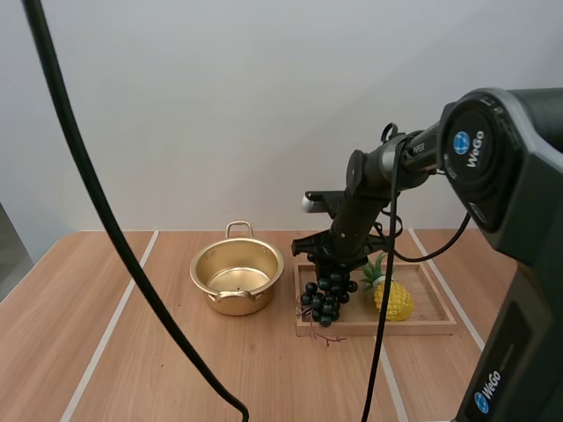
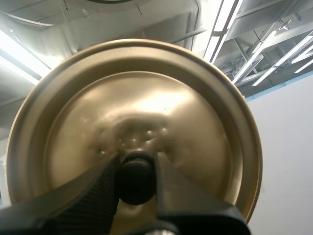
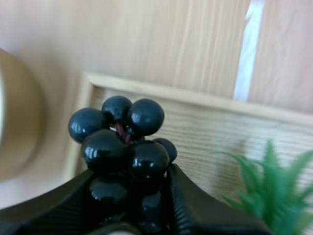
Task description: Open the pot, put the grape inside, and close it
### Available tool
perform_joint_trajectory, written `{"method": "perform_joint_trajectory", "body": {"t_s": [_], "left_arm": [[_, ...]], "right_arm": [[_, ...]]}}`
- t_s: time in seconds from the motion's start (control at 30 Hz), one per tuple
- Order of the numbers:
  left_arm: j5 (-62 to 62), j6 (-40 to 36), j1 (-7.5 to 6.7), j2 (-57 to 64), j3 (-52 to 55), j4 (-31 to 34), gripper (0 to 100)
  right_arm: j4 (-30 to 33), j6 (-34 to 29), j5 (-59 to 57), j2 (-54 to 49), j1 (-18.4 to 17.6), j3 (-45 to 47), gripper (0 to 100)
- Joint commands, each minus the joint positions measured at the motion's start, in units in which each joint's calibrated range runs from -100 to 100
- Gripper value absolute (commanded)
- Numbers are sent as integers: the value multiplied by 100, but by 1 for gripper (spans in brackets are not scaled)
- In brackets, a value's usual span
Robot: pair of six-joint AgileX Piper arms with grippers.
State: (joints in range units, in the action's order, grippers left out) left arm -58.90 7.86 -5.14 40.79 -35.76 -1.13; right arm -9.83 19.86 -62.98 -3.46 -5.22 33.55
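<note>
Step in hand: we judge it to be the carry, taking the grapes [image 1: 327,297] from the wooden tray [image 1: 378,329] across to the pot [image 1: 230,303].
Right end effector [image 1: 332,262]: pinching the top of the bunch between its two fingers, over the tray corner nearest the pot.
Grapes: hanging below the fingers. The lowest berries sit about level with the tray's rim, and we cannot tell whether they are clear of it.
Left end effector [image 2: 137,171]: clamped on the black knob [image 2: 136,177] of the lid [image 2: 146,98], which is held up in the air.
Pot: on the table [image 1: 132,352] just beside the tray, lid off, nothing inside.
Doing it well: we would raise the bunch until its tail clears both rims, move sideways slowly so it does not swing, stop over the pot's middle, lower it, then release.
Edges: the tray's raised rim and the pot's near lip lie in the path. A loose stem at the bottom of the bunch could catch on either.
Open room: there is bare table in front of and beyond the pot. The toy pineapple [image 1: 393,299] stands at the tray's far side, away from the path.
</note>
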Motion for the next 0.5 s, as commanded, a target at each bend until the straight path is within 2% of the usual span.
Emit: {"method": "perform_joint_trajectory", "body": {"t_s": [0.0,0.23,0.47], "left_arm": [[316,-28,-12,-15,-32,-35,0],[699,-28,-12,-15,-32,-35,0],[977,-28,-12,-3,-110,13,0]], "right_arm": [[63,61,-175,-620,5,-74,0],[63,135,-197,-1516,5,-157,0],[15,288,-366,-2074,5,-796,0]]}}
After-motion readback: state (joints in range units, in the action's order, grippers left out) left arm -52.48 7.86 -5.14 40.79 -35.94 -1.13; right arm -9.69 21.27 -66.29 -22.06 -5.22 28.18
